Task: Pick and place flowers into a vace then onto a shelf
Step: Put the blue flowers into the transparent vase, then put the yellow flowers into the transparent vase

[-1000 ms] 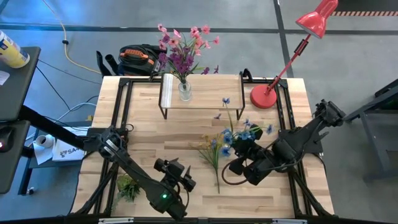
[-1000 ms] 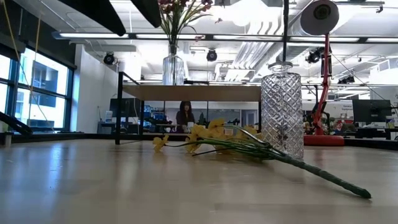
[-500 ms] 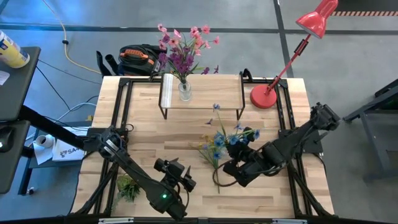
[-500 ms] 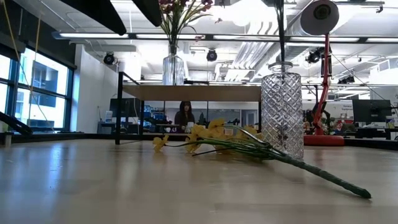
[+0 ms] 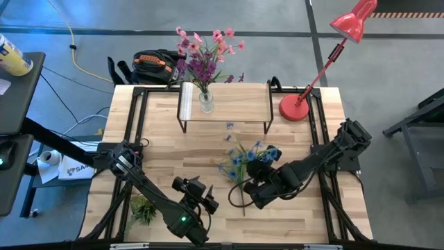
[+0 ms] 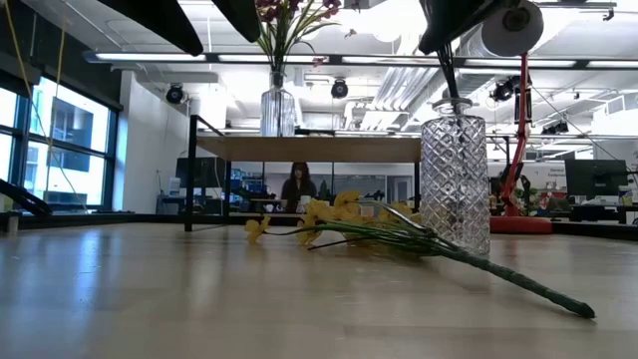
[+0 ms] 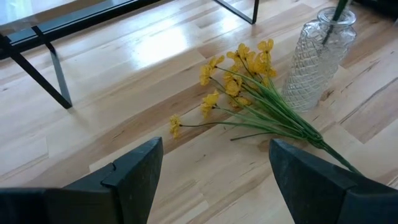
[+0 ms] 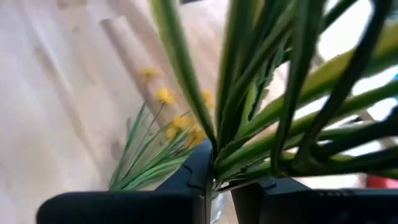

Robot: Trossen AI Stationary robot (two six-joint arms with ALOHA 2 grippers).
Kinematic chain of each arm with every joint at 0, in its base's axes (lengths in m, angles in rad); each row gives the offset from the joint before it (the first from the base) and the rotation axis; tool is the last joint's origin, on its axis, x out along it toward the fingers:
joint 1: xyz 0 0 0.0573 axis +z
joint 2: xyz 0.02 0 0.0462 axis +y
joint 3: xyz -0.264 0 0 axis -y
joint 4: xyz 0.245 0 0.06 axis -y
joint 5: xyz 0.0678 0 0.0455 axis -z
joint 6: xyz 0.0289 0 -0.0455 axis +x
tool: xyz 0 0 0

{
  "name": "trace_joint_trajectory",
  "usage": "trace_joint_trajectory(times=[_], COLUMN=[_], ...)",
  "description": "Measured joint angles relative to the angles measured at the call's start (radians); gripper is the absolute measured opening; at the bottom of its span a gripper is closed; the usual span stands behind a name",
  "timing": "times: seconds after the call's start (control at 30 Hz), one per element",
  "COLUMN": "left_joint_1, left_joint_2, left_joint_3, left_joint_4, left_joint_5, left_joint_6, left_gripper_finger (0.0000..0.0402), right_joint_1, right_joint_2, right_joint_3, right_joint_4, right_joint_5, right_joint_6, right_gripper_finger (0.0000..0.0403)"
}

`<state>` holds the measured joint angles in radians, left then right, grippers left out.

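Observation:
The blue flowers (image 5: pixel 244 157) are in my right gripper (image 5: pixel 259 183), which is shut on their green stems right over the clear cut-glass vase (image 6: pixel 455 184). In the low view a stem (image 6: pixel 446 82) reaches down into the vase's mouth. The yellow flowers (image 7: pixel 249 93) lie flat on the table against the vase's foot. A pink and purple bunch (image 5: pixel 203 57) stands in another glass vase (image 5: pixel 206 101) on the shelf (image 5: pixel 236 104). My left gripper (image 7: pixel 211 186) hovers open at the table's near side, facing the yellow flowers. My right gripper pinches several green stems (image 8: pixel 231 155) of the blue bunch between its two fingers (image 8: pixel 198 171). The fingers slant downward from the table's right side and lie across the stems. The bunch is clear of the table, blossoms up and leaning toward the far left, stem ends in the vase's mouth.
A red desk lamp (image 5: pixel 297 107) stands at the far right corner. A small green plant tuft (image 5: pixel 142 207) lies near the left front edge. A black and orange bag (image 5: pixel 152 66) sits behind the table. A person (image 6: pixel 297 185) shows in the room beyond.
My right gripper has come down and toward the table's left with the blue flowers, tipping a little more downward. Their stems have sunk into the vase's mouth, and the blossoms have shifted leftward. The yellow flowers have stayed where they lay.

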<state>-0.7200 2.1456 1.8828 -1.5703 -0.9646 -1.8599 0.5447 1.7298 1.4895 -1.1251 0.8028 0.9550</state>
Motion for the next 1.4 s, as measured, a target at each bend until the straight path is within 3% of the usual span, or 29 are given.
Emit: trace_joint_trajectory(times=[0.2, 0.5, 0.8, 1.03, 1.23, 1.4], left_joint_1=[0.0, 0.0, 0.0, 0.007, 0.024, 0.035], left_joint_2=[0.0, 0.0, 0.0, 0.0, 0.0, 0.0], left_joint_3=[0.0, 0.0, 0.0, 0.0, 0.0, 0.0], left_joint_4=[0.0, 0.0, 0.0, 0.003, 0.04, 0.109], left_joint_5=[-0.015, -0.019, -0.021, -0.025, 0.011, 0.013], left_joint_6=[0.006, 0.023, 0.023, 0.032, 0.11, 0.21], left_gripper_finger=[0.0326, 0.0326, 0.0326, 0.0326, 0.0326, 0.0326], right_joint_1=[-0.001, -0.003, 0.067, 0.145, 0.178, 0.229], right_joint_2=[0.0, 0.0, -0.014, -0.072, -0.108, -0.123], right_joint_3=[0.0, 0.0, 0.002, 0.002, 0.002, 0.002], right_joint_4=[-0.014, -0.04, -0.087, -0.171, -0.279, -0.269], right_joint_5=[0.033, -0.012, 0.026, 0.05, -0.126, -0.163], right_joint_6=[0.013, 0.013, 0.007, 0.014, 0.144, 0.185], right_gripper_finger=[0.0059, 0.015, 0.0215, 0.0227, 0.0214, 0.0199])
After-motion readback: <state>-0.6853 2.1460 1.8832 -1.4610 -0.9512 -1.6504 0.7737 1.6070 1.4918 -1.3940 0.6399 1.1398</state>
